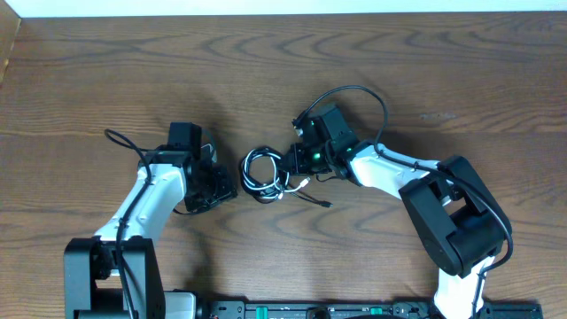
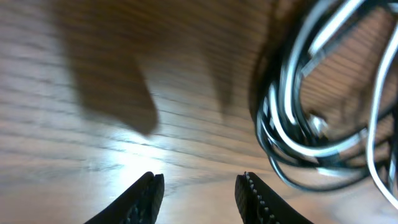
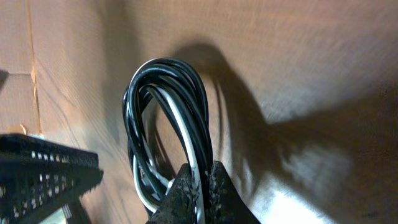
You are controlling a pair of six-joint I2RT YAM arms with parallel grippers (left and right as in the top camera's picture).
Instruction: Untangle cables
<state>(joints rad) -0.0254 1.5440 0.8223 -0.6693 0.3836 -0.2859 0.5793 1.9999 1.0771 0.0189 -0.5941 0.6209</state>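
The cables (image 1: 263, 173) lie as a small coil of black and white cords in the middle of the table between the two arms. My right gripper (image 1: 289, 168) is at the coil's right side. In the right wrist view it (image 3: 200, 179) is shut on the cables (image 3: 180, 87), with a white strand and black strands pinched between the fingers. My left gripper (image 1: 233, 189) is just left of the coil. In the left wrist view it (image 2: 199, 190) is open over bare wood, and the cables (image 2: 298, 124) lie ahead to its right, untouched.
A loose black cable end (image 1: 315, 201) trails from the coil toward the front right. The wooden table (image 1: 283, 71) stretches behind both arms. The left arm's dark gripper (image 3: 43, 174) shows at the left edge of the right wrist view, close to the coil.
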